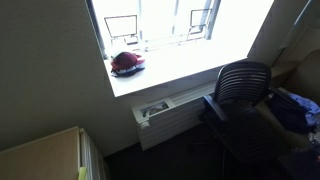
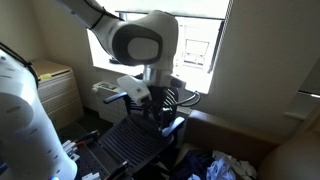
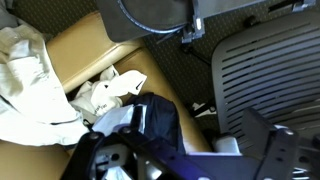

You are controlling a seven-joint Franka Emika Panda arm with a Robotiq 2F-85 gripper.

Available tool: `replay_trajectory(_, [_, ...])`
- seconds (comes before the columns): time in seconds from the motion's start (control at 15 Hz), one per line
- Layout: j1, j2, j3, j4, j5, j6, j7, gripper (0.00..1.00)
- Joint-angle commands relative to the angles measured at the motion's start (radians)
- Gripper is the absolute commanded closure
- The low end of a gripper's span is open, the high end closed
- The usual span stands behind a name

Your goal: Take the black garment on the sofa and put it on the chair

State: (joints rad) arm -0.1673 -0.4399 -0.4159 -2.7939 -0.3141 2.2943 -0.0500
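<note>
The claw (image 3: 185, 160) gapes open, empty. The black garment (image 3: 160, 118) lies on the sofa (image 3: 90, 45) straight ahead of it, the chair (image 3: 265, 70) just beside.

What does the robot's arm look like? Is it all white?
Mostly! The white robot arm is smooth and rounded, like fat tubes joined together. Its big round joint has a dark grey circle on the side. The black gripper at the end looks boxy and dark all over.

End effector (image 3: 172, 158) dark, cropped by wrist view's lower edge, opening unclear.
</note>
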Motion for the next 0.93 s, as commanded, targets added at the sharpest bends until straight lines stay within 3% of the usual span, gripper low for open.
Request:
replay_trajectory(0.0, [0.092,0.257,0.019,0.066,0.111,0.104,0.201,0.0])
replay_trajectory(0.07, [-0.042,0.128,0.063,0.007,0.072,0.103,0.081,0.0])
replay_trajectory(0.2, [0.011,0.224,0.084,0.038,0.115,0.106,0.16,0.0])
replay_trajectory(0.27, [0.007,0.219,0.099,0.021,0.069,0.168,0.22,0.0])
replay_trajectory(0.33, [0.003,0.266,0.106,0.017,0.094,0.284,0.281,0.0])
replay_trajectory(0.53, [-0.045,0.365,0.121,0.03,0.136,0.525,0.315,0.0])
replay_trajectory(0.73, [-0.046,0.495,0.115,0.072,0.296,0.77,0.289,0.0])
replay_trajectory(0.8, [-0.004,0.551,0.083,0.096,0.371,0.858,0.274,0.0])
replay_trajectory(0.87, [-0.007,0.597,0.109,0.125,0.454,0.926,0.268,0.0])
